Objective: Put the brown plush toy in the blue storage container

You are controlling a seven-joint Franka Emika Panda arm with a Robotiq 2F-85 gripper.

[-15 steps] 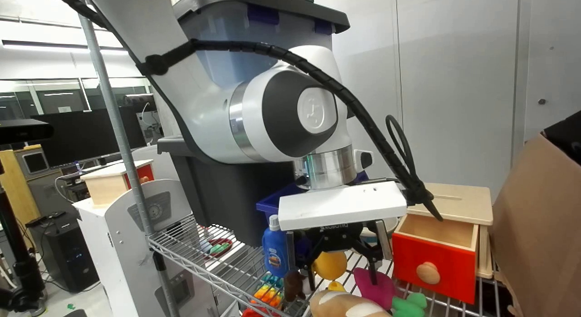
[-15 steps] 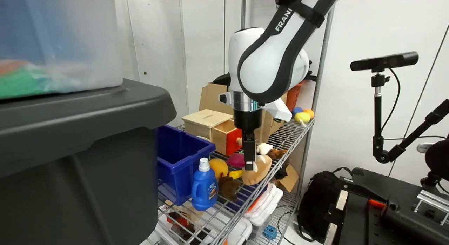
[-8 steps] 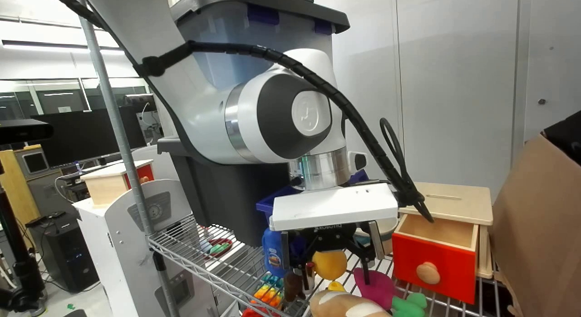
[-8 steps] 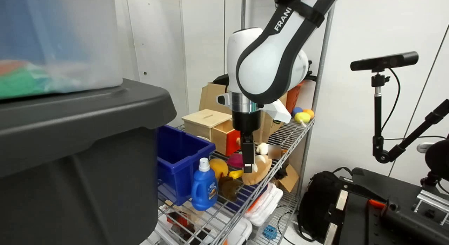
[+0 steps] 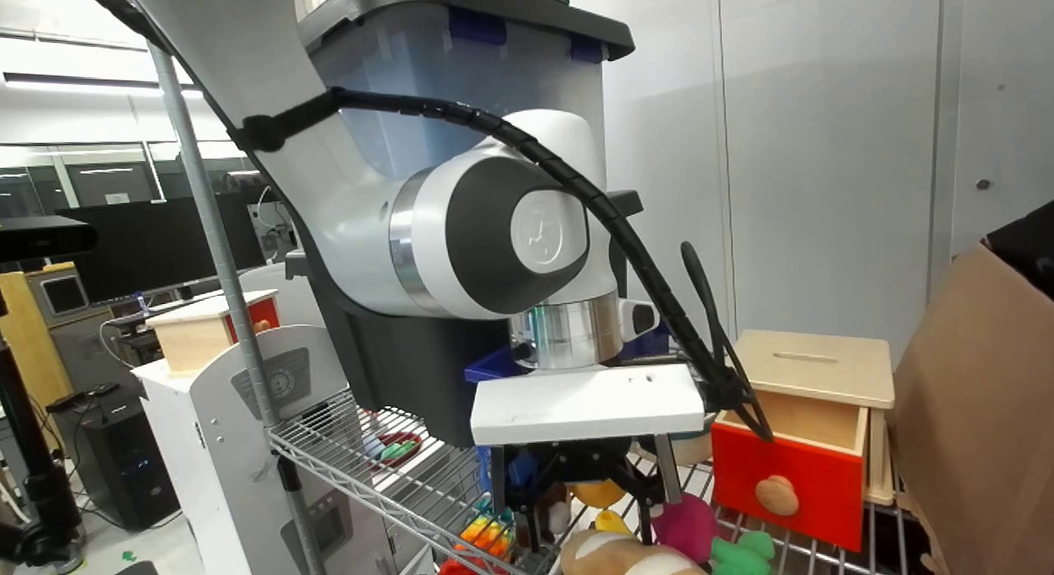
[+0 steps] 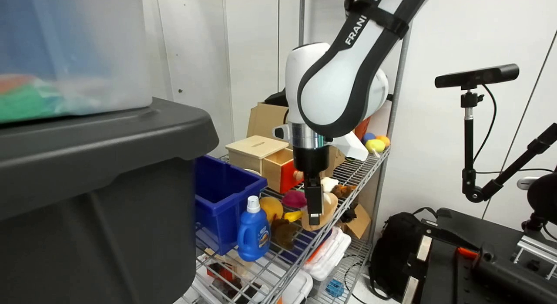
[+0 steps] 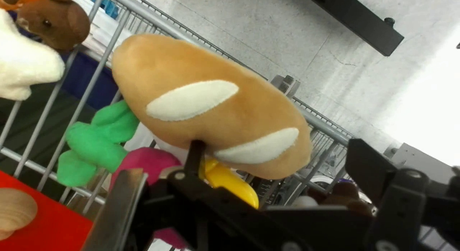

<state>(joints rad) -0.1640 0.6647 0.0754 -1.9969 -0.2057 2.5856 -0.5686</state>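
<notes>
The brown plush toy is a tan, loaf-shaped plush with white patches. It lies on the wire shelf near its front edge and shows in both exterior views. My gripper is open and empty, pointing down low over the toys. In the wrist view one fingertip meets the plush's lower edge; I cannot tell whether it touches. The other fingertip is beyond the plush's end. The gripper shows in both exterior views. The blue storage container stands on the shelf; the arm mostly hides it in an exterior view.
Close by lie a dark brown plush, a yellow ball, a yellow toy, a magenta toy and a green plush. A detergent bottle stands beside the container. A red-fronted drawer sticks out.
My gripper has moved down toward the tan plush and shifted a little sideways. It stays open. The toys and the container have not visibly moved.
</notes>
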